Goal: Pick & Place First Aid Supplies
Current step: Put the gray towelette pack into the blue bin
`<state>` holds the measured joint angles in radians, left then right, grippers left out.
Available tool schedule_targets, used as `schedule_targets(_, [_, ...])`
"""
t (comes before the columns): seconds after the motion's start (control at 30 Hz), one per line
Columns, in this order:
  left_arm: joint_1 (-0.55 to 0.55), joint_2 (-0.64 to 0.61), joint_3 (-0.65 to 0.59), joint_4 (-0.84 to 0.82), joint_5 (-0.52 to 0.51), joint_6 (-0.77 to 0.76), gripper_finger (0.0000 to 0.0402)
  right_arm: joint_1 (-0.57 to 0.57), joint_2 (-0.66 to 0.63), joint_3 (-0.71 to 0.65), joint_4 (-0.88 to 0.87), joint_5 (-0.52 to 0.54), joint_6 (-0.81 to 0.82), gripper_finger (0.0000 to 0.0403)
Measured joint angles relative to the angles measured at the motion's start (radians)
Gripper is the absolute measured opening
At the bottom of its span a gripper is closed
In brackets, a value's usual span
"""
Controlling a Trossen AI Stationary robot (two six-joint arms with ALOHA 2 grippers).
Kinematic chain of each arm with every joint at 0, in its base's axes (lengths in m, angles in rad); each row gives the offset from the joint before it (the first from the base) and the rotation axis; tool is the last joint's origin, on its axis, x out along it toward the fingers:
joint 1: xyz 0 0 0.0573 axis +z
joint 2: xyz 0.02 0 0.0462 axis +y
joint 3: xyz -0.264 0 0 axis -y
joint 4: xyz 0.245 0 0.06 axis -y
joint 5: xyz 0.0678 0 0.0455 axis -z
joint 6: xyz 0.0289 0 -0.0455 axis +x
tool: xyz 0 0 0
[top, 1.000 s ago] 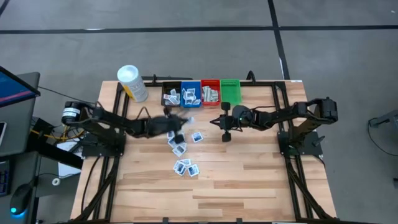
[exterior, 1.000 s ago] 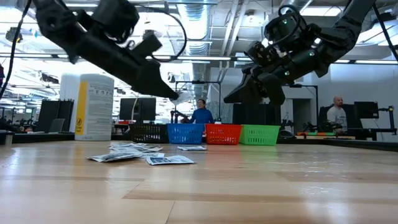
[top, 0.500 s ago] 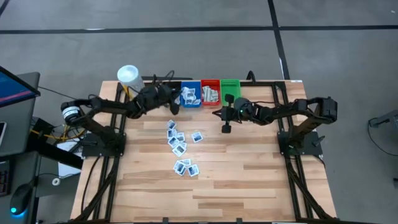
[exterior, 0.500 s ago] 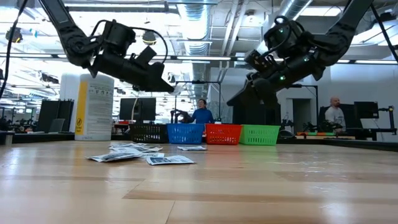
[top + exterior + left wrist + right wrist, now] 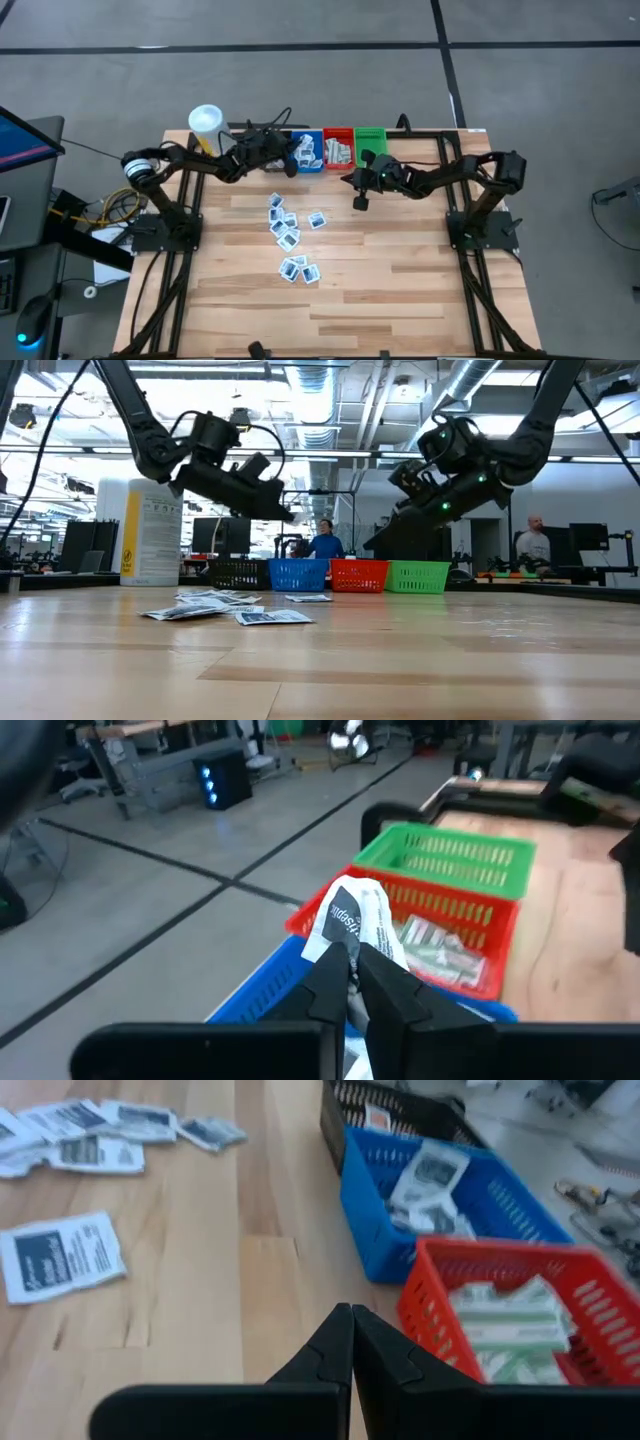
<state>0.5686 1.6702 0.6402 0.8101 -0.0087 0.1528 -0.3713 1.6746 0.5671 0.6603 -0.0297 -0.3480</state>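
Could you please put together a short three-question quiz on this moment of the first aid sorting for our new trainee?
1. True or false: the left gripper is shut on a small white packet with dark print.
2. Over which small plastic bin does the left gripper hang? A) green bin B) blue bin C) red bin
3. Fill in: the right gripper is ____ and holds nothing.

Key:
1. True.
2. B.
3. Shut; it hovers above the wooden table in front of the red bin, with loose flat packets lying on the wood.
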Motion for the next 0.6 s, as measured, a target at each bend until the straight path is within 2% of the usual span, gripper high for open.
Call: schedule_targets(0.6, [0.0, 0.036, 0.007, 0.003, -0.006, -0.003, 0.0024, -0.013, 0.015, -0.001, 0.01, 0.0, 0.009, 0.0])
